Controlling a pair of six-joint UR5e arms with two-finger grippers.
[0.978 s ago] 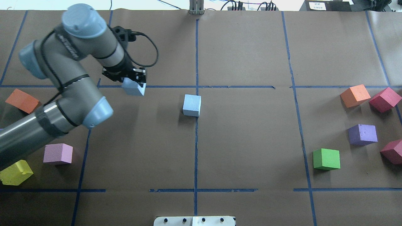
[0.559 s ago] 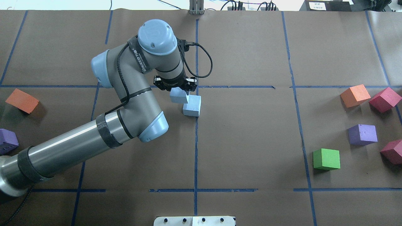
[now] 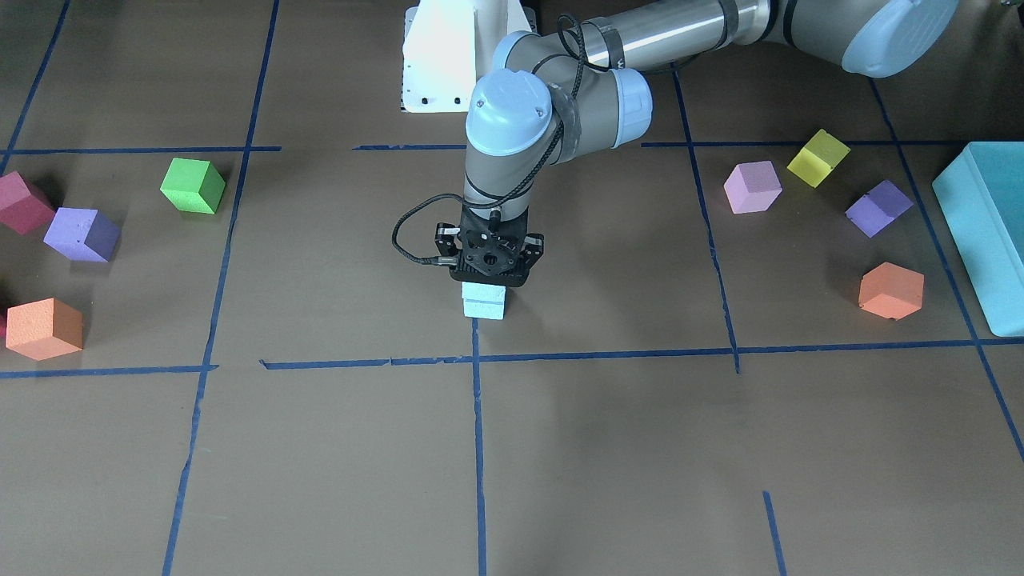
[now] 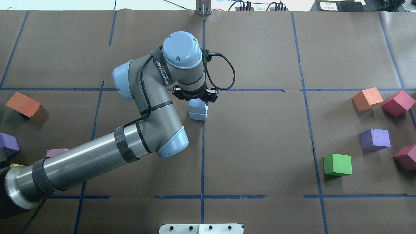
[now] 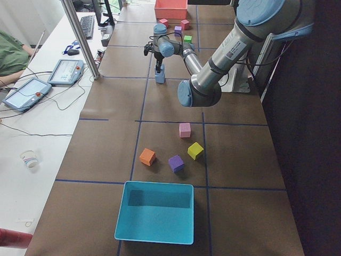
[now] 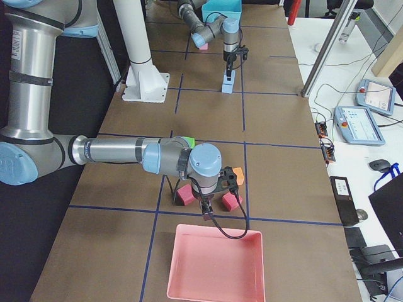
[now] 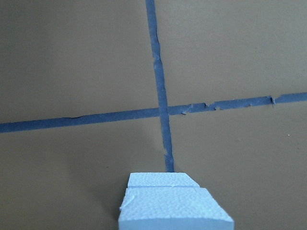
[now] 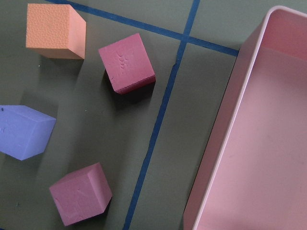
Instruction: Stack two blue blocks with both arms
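Observation:
Two pale blue blocks are at the table's centre on the blue tape cross. My left gripper (image 4: 196, 98) is shut on the upper blue block (image 4: 196, 104), which sits on or just above the lower blue block (image 4: 198, 115). The front-facing view shows the left gripper (image 3: 486, 282) over the two blocks (image 3: 484, 304), roughly aligned. The left wrist view shows the held block (image 7: 175, 210) with the other block's (image 7: 163, 179) edge beyond it. My right gripper (image 6: 207, 216) hangs far off by the pink tray; I cannot tell whether it is open.
Green (image 4: 338, 164), purple (image 4: 375, 139), orange (image 4: 367, 98) and maroon (image 4: 398, 103) blocks lie at the right. Orange (image 4: 22, 104), purple (image 4: 8, 145) and pink (image 4: 57, 151) blocks lie at the left. A teal box (image 3: 984, 232) and a pink tray (image 6: 214, 264) stand at the table's ends.
My left arm swung right with the blue block, from the left half to directly over the centre block, and lowered it onto or just above it.

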